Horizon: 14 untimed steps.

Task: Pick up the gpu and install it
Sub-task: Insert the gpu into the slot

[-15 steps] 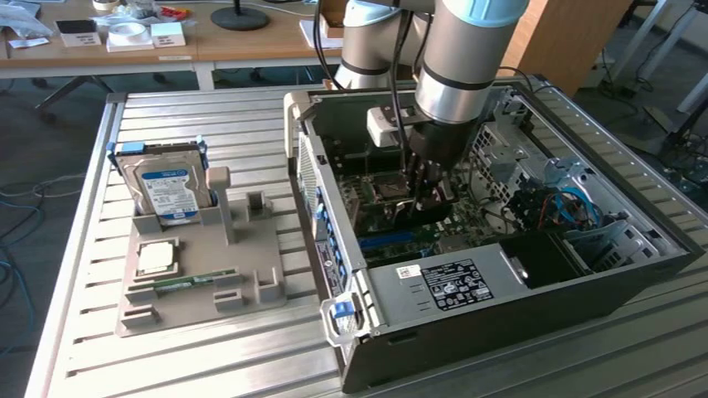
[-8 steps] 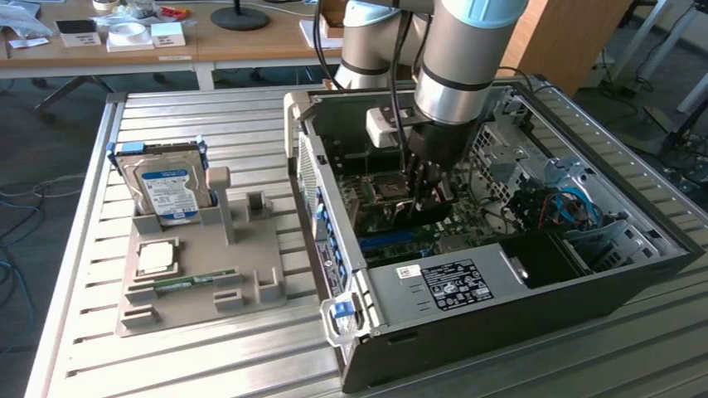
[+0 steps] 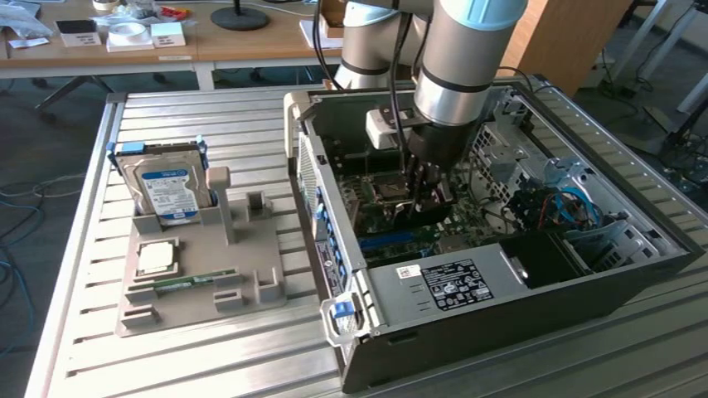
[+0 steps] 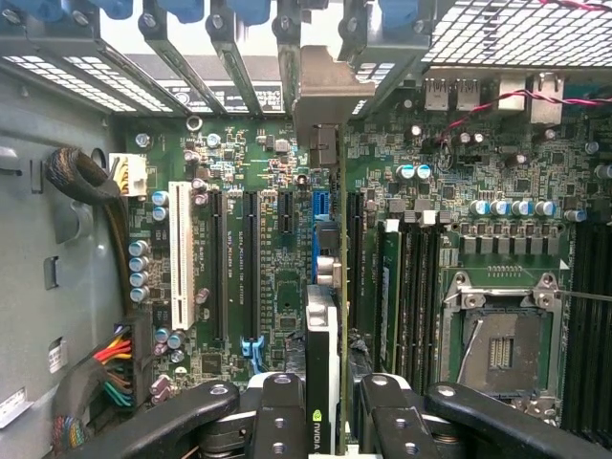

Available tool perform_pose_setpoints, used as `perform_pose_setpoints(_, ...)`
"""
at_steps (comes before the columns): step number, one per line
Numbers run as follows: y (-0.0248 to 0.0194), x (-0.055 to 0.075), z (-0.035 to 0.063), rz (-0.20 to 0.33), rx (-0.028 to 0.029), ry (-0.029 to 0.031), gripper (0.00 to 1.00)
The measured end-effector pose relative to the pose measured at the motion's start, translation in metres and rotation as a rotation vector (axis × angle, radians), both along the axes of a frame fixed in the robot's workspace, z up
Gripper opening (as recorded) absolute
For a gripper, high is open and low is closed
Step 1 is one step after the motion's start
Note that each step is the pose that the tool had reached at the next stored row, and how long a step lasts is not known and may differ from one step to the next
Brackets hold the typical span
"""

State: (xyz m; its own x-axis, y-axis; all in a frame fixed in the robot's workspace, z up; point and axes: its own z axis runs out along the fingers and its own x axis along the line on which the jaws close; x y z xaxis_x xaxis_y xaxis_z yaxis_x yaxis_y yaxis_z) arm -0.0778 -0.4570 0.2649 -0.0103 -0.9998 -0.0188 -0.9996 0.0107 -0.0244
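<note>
Gripper [image 4: 325, 402] is inside the open computer case [image 3: 619, 274], its fingers [image 4: 277, 416] clenched on the gpu [image 4: 323, 325], which stands edge-on between them above the motherboard [image 4: 258, 277]. In the wrist view the card's silver end bracket [image 4: 325, 96] reaches to the row of rear expansion openings, and its lower edge lies along a slot just beside the blue connector; whether the card is fully seated cannot be told. Two black expansion slots and a white slot [image 4: 181, 253] lie beside it on one side, the memory slots and the bare CPU socket [image 4: 502, 339] on the other.

In the exterior view the arm [image 3: 465, 58] descends into the case from the far side, the gripper sitting over the middle of the board, near the power supply [image 3: 448, 286] (label facing up).

On the exterior view's left, well apart from the case, a grey parts holder [image 3: 205, 286] rests on the slatted metal table [image 3: 221, 365]. A hard drive [image 3: 168, 189] with blue-white label stands upright at its far end, a processor [image 3: 156, 255] lies flat nearer, and a slim green RAM stick [image 3: 186, 282] lies just beside the processor on the near side.
</note>
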Motion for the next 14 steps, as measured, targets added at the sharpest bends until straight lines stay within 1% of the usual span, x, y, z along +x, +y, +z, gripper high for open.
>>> perform_pose_setpoints(14, -0.0004, -0.0026, 0.0000, 0.000, -0.0002, -0.0001, 0.27)
